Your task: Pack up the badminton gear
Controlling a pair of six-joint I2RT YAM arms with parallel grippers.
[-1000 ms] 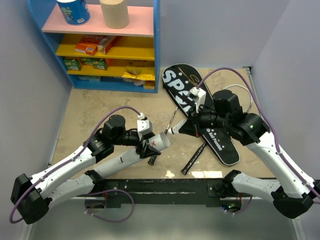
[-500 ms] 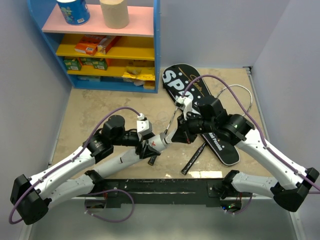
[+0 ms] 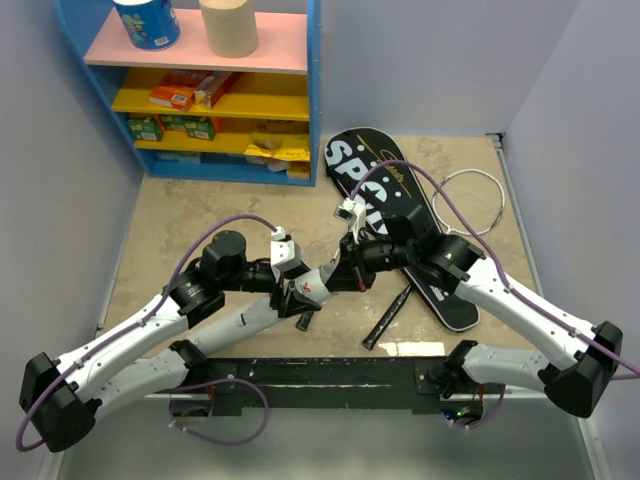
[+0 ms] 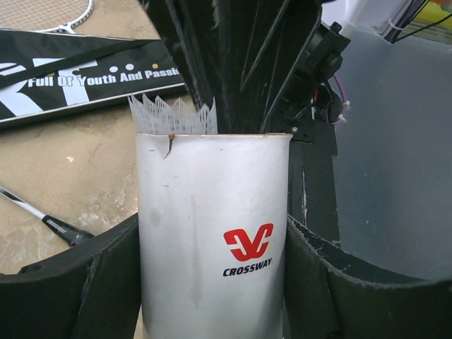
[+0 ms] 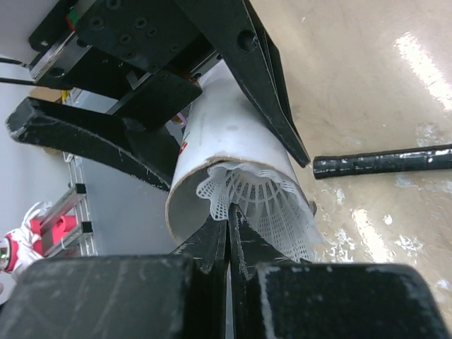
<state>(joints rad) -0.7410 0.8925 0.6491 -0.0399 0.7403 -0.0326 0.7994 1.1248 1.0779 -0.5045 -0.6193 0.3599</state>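
Observation:
My left gripper (image 4: 212, 282) grips the long white tube (image 4: 212, 240), marked CROSSWAY, and holds it tilted above the table (image 3: 200, 215). The tube also shows in the top view (image 3: 318, 283). My right gripper (image 5: 228, 219) is shut on the rim of a white plastic shuttlecock (image 5: 268, 205), which sits partly inside the tube's open mouth (image 5: 212, 141). The black SPORT bag (image 3: 400, 215) lies flat at the back right. One racket's white head (image 3: 470, 200) sticks out to the right of it. A black racket handle (image 3: 388, 318) lies near the front edge.
A blue shelf unit (image 3: 205, 85) with small coloured boxes, a blue canister and a paper roll stands at the back left. A thin racket shaft (image 4: 42, 219) lies on the tan table under the tube. Grey walls close in on both sides.
My right arm has swung left from over the bag to the tube's mouth, bringing the shuttlecock into it. The racket head at the right is now uncovered. My left arm has barely moved.

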